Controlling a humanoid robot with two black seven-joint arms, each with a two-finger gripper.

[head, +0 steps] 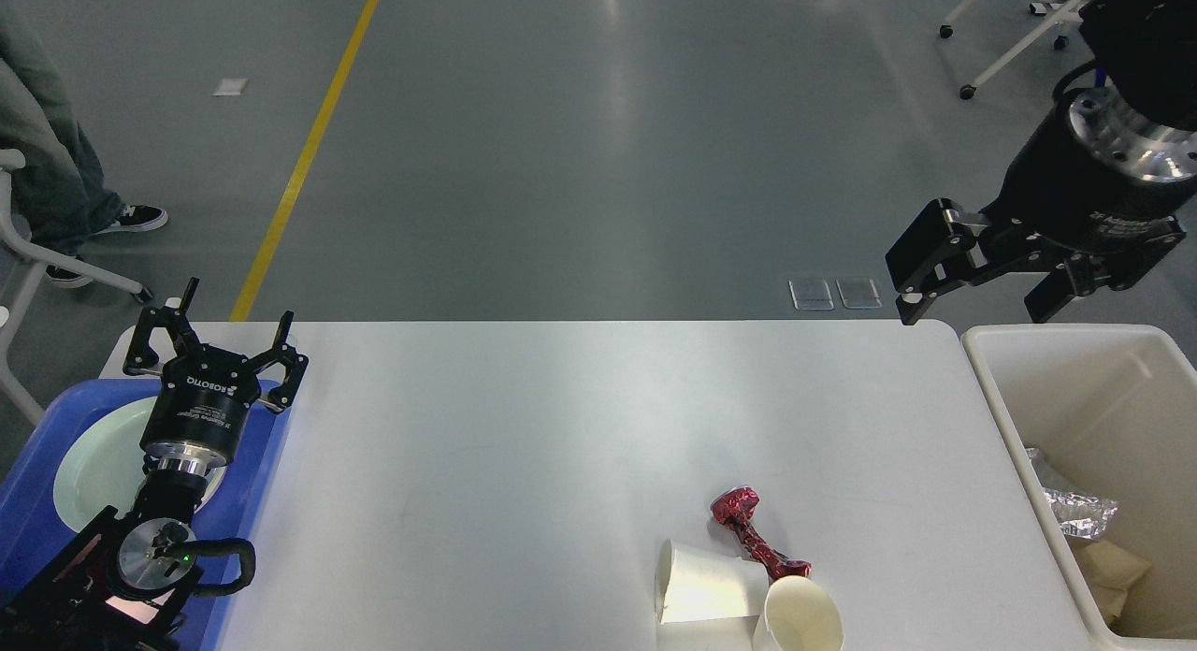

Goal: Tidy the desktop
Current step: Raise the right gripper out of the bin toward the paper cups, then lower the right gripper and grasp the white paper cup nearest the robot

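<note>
The white tabletop (524,445) fills the middle of the scene, with litter gathered at its near right: two paper cups (711,587), one lying on its side and one standing upright, touching, and a crumpled red foil wrapper (756,534) just behind them. The cream bin (1005,417) stands against the right edge, foil and paper already in it. The right gripper (982,291) hangs above the bin's far corner, fingers spread wide and empty. The left gripper (215,347) hovers over the blue tray (266,473) and its pale plate (89,464), fingers also open, holding nothing. A clean pick probably means the right arm coming down on the wrapper first, pinching across its narrow waist without nudging the cups.
</note>
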